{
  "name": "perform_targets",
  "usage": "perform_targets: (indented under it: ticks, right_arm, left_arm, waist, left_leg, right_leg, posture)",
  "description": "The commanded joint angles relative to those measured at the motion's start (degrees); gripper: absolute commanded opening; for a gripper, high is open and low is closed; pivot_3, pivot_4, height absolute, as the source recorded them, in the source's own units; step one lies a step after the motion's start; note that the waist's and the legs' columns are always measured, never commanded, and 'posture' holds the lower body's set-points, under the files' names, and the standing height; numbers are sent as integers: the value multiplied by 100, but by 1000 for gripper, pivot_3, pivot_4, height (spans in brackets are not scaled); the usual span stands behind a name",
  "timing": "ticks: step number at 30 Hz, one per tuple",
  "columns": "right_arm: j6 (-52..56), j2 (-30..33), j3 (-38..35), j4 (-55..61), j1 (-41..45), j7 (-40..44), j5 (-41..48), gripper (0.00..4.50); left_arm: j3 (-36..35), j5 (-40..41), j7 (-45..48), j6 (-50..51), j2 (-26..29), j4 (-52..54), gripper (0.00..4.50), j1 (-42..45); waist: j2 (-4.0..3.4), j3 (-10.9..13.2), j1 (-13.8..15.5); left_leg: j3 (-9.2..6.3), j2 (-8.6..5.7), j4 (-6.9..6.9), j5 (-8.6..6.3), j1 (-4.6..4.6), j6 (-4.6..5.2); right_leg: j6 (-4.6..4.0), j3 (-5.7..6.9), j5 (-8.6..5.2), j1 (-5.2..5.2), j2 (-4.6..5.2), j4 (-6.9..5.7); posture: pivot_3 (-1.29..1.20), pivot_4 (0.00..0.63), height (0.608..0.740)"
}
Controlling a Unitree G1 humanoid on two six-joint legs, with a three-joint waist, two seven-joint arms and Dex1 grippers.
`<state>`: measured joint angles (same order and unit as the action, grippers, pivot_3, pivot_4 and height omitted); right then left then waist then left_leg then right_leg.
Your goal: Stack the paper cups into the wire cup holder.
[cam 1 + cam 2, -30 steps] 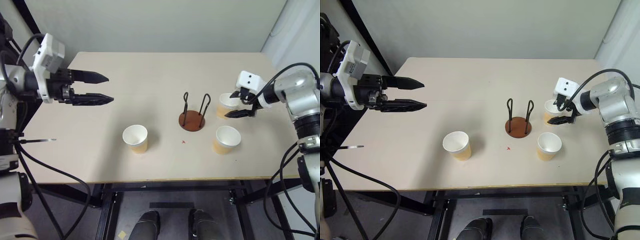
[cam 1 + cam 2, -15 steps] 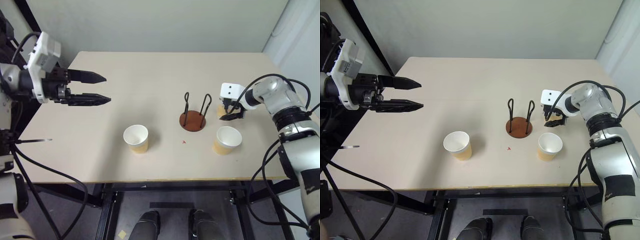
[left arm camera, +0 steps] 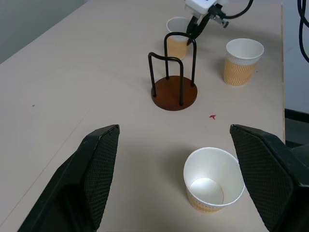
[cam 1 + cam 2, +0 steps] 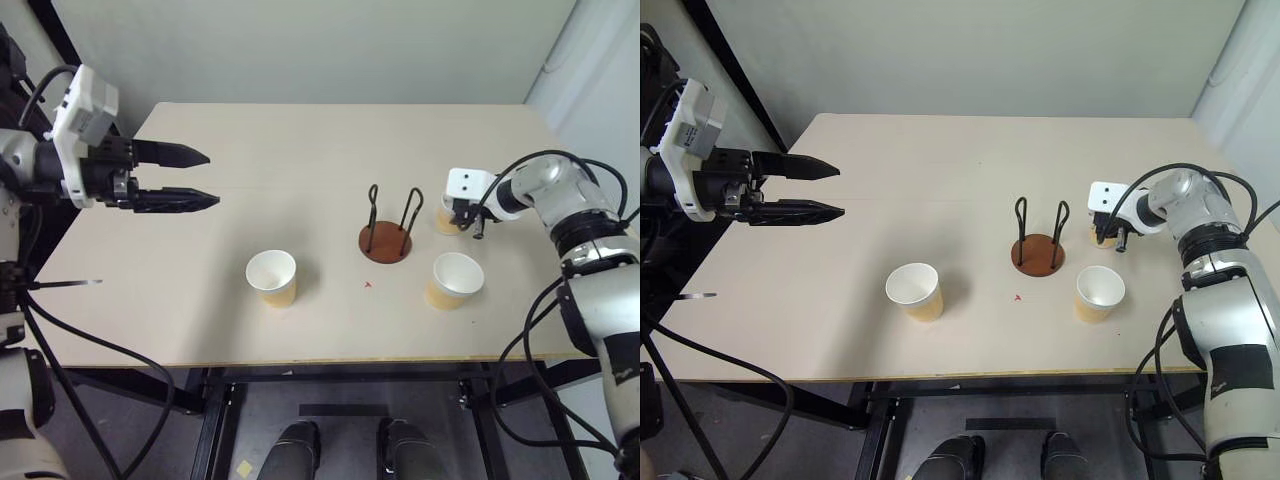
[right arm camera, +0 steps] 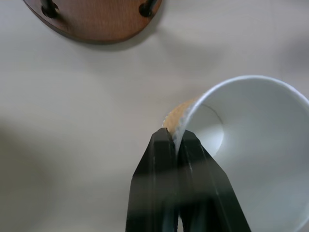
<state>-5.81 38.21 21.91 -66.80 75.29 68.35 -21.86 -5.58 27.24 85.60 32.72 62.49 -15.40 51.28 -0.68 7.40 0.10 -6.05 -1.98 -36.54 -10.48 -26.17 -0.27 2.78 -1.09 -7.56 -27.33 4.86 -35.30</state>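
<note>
Right gripper (image 5: pixel 177 140) pinching rim of far paper cup (image 5: pixel 251 145); wire cup holder (image 4: pixel 386 238) standing empty.

Right jaws are pressing together on the cup wall, one finger inside and one outside, likely so the cup hangs open-side up for lowering between the holder's loops just beside it. Two more paper cups are waiting upright on the worktop (image 4: pixel 300 160): near-right cup (image 4: pixel 454 279) and near-left cup (image 4: pixel 272 277). Left gripper (image 4: pixel 195 176) is hovering well apart, jaws spread, holding nothing.

Tan ribbed paper cups (image 4: pixel 271 277) with white insides; reddish-brown wire cup holder (image 4: pixel 385 240) base, black loops; beige table (image 4: pixel 280 180)
</note>
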Motion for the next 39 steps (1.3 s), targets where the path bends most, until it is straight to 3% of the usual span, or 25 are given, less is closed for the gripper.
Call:
perform_targets:
  ticks: [1, 7, 14, 39]
  right_arm:
    - [125, 385, -473, 713, 460, 455, 420, 17]
    - [947, 464, -854, 2621, 691, 1245, 1057, 17]
    - [2000, 97, -708, 4593, 232, 1697, 1582, 17]
    - [707, 10, 27, 3812, 91, 1695, 921, 17]
  left_arm:
    - [-162, 10, -10, -52, 150, 77, 3931, 81]
    - [-177, 25, 1, -52, 151, 82, 3931, -1]
    - [-89, -12, -16, -93, 50, -3, 3931, 120]
    - [-250, 83, -140, 5, 132, 222, 3931, -92]
  waist:
    - [-3, 2, 2]
    - [-3, 1, -64]
    - [-2, 1, -82]
    - [-2, 1, -38]
  left_leg:
    - [1, 0, 0, 0, -4, 0]
    - [1, 4, 19, 3, -6, 3]
    - [-12, 12, 27, 18, -8, 14]
    - [-27, 12, -9, 35, -12, 7]
  right_leg:
    - [0, 1, 0, -2, 0, 2]
    - [-8, 8, -4, -10, 0, 10]
    - [-27, 34, -16, -8, -5, 12]
    - [-29, 50, -15, -8, -4, -25]
  posture:
    - [0, 150, 740]
    - [0, 150, 740]
    - [0, 150, 740]
    - [0, 150, 740]
